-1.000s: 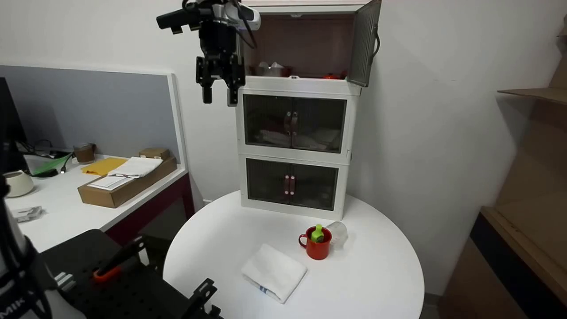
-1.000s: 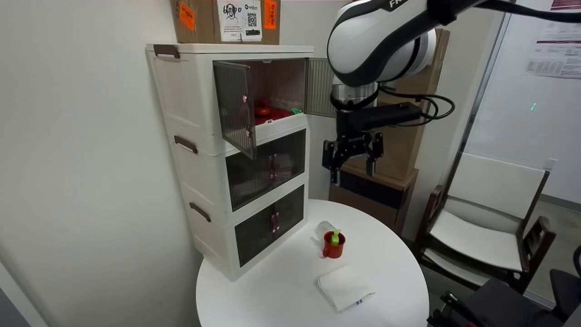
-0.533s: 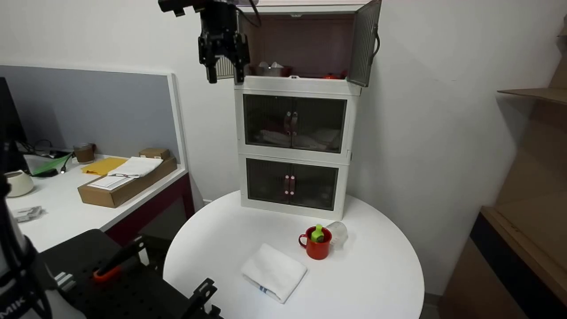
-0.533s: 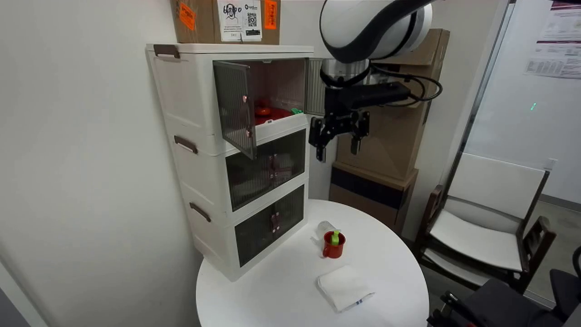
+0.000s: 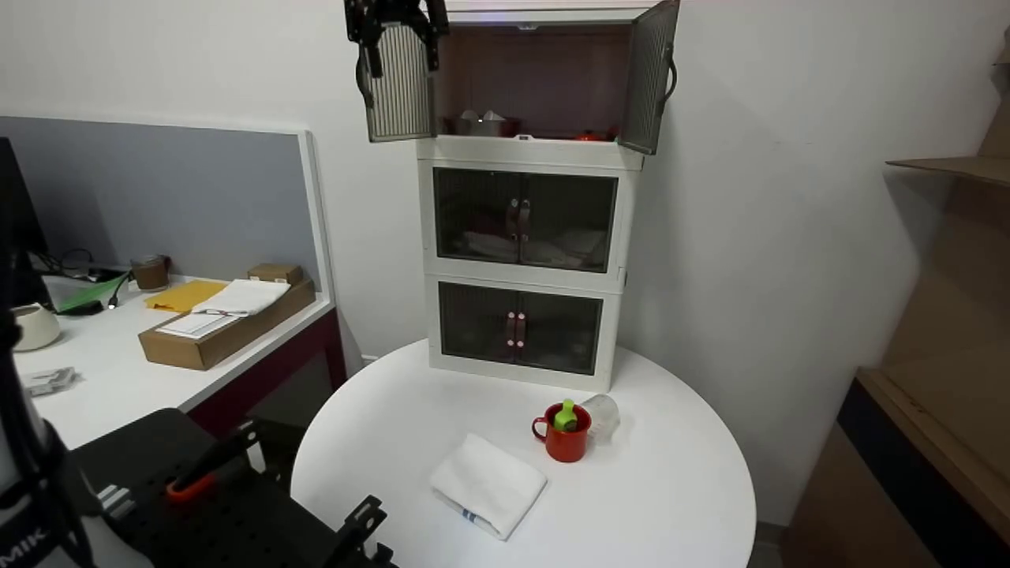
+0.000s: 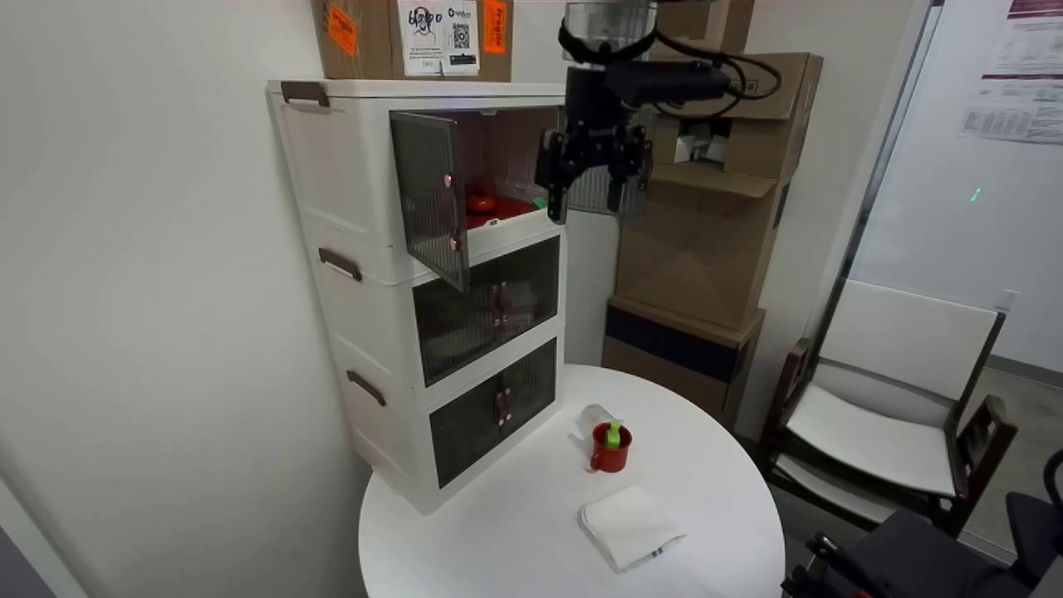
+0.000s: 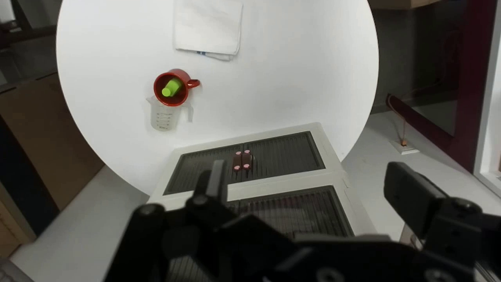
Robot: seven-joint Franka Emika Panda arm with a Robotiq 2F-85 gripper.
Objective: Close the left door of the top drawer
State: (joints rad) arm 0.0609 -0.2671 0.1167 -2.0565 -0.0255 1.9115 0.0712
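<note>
The left door [image 5: 401, 109] of the top drawer [image 5: 544, 67] stands open, a grey ribbed panel swung outward. It is also at the near side of the cabinet in an exterior view [image 6: 428, 199]. The top drawer there shows its brownish inside [image 6: 513, 149]. My gripper [image 5: 405, 72] is open and empty, pointing down. It overlaps the upper part of the left door; touching or apart I cannot tell. It also shows in front of the cabinet in an exterior view [image 6: 586, 214]. In the wrist view the spread fingers [image 7: 305, 168] sit above the cabinet front.
The right door [image 5: 652, 79] is also open; my gripper partly covers it in an exterior view [image 6: 610, 193]. Pots lie inside the drawer. Below, the round table [image 5: 671, 489] holds a red mug [image 5: 566, 443], a clear measuring cup [image 5: 604, 418] and a white towel [image 5: 489, 485].
My gripper has risen from below the drawer level to its height and moved closer to the cabinet, uncovering the left door in an exterior view. Both doors have stayed open.
</note>
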